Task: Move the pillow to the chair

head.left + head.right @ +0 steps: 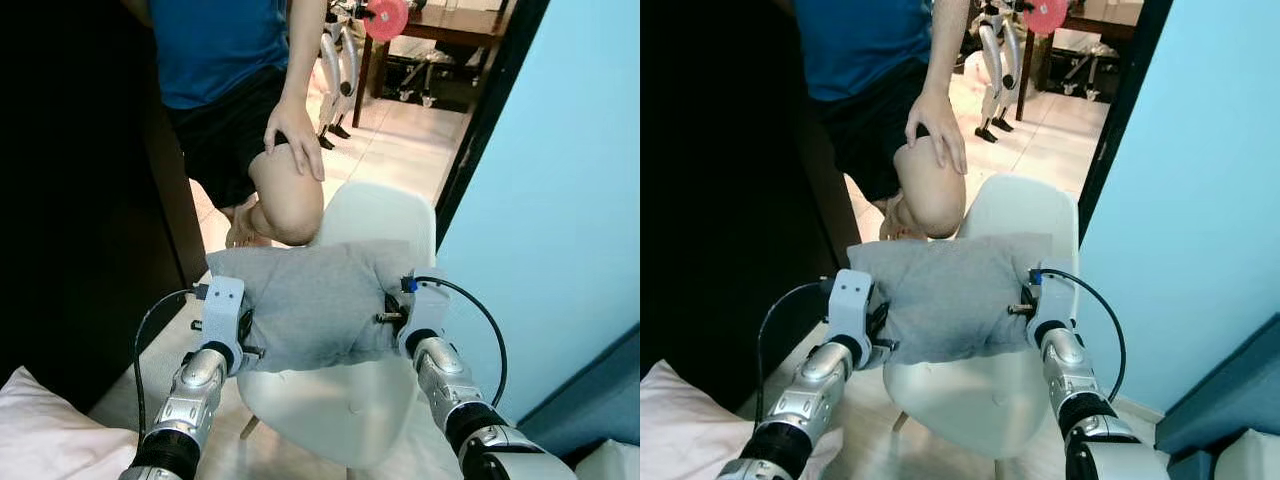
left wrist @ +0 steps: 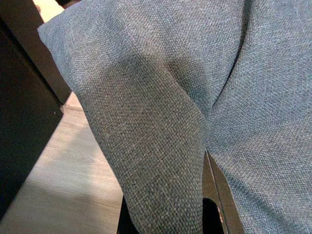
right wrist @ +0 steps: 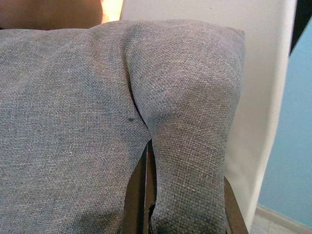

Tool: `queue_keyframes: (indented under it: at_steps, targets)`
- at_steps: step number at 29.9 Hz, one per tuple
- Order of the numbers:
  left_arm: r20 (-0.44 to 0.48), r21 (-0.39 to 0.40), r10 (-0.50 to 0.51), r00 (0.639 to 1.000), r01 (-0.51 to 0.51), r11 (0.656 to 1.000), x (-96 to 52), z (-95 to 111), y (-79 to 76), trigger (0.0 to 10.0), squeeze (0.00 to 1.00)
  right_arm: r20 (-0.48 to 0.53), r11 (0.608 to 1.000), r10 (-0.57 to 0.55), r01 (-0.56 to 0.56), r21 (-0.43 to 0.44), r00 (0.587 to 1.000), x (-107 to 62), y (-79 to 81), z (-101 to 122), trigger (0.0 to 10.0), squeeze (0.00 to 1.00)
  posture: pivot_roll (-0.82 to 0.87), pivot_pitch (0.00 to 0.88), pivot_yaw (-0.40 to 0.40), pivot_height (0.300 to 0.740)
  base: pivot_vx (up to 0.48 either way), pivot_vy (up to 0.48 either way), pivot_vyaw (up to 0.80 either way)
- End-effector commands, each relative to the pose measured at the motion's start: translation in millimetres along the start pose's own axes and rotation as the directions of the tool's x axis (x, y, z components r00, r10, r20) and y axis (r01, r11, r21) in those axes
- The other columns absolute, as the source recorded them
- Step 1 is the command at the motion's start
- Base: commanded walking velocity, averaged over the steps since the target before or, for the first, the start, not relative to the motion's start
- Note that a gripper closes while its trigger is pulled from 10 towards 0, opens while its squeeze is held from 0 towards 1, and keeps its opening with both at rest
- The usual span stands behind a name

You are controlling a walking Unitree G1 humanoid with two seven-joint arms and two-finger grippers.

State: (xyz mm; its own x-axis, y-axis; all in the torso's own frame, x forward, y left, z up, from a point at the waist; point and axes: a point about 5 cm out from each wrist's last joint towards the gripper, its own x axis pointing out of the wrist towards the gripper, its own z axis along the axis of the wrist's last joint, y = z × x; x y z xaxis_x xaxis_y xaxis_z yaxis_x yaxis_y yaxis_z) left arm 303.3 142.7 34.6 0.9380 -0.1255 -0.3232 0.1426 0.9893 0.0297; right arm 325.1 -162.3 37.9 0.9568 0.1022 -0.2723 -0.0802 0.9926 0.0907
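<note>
**Pillow held over the chair by both claws**

The grey pillow hangs between the two claws, above the seat of the white chair. The left claw is clamped on the pillow's left edge; in the left wrist view a fold of grey cloth is bunched between its black fingers. The right claw is clamped on the right edge in the same way, and the right wrist view shows the cloth pinched into a ridge between that claw's fingers.

Beyond the claws, the chair's back rises just past the pillow's far edge. A person in a blue shirt and dark shorts stands past the left claw, one knee raised close to the chair back, with a hand resting on that thigh. To the right of the right claw is a light blue wall. Below the left claw, near the robot, lies a pale pink cushion. Far behind the chair, a table stands on the tiled floor.
</note>
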Motion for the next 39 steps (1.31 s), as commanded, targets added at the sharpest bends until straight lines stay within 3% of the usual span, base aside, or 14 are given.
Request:
queue_keyframes:
  at_steps: [1, 12, 21, 25, 39]
  targets:
    - [0.044, 0.027, -0.014, 0.999, 0.013, 1.000, 1.2, 8.6, -3.6, 10.0, 0.00, 0.015, 1.000, 0.018, -0.018, -0.006, 1.000, 1.2, 3.1, 3.4, 10.0, 0.00, 0.01, 0.000, -0.045, 0.740, 0.000, 0.000, 0.00]
    - [0.033, 0.026, -0.011, 0.999, 0.011, 1.000, 0.9, 6.1, -5.6, 10.0, 0.00, 0.009, 0.999, 0.028, -0.028, -0.024, 1.000, 2.5, 3.0, 5.4, 10.0, 0.00, 0.01, 0.000, -0.049, 0.740, 0.000, 0.000, 0.00]
    - [0.021, 0.033, -0.008, 1.000, 0.007, 0.999, 1.4, 4.8, -4.7, 10.0, 0.00, 0.005, 0.999, 0.038, -0.038, -0.034, 0.999, 3.3, 5.1, 5.8, 10.0, 0.00, 0.01, 0.000, -0.061, 0.740, 0.000, -0.430, 0.00]
    - [0.003, 0.007, 0.007, 1.000, -0.007, 1.000, 1.8, 3.0, -3.1, 10.0, 0.00, 0.008, 0.998, 0.045, -0.045, -0.040, 0.999, 5.0, 6.8, 8.6, 10.0, 0.00, 0.02, 0.000, -0.067, 0.740, 0.000, 0.000, 0.00]
    - [0.003, 0.023, 0.013, 1.000, -0.013, 1.000, 3.1, 5.0, 2.6, 10.0, 0.00, 0.003, 0.999, 0.033, -0.033, -0.036, 0.999, 8.4, 9.0, 13.0, 10.0, 0.00, 0.02, 0.000, -0.062, 0.740, 0.000, 0.000, 0.00]
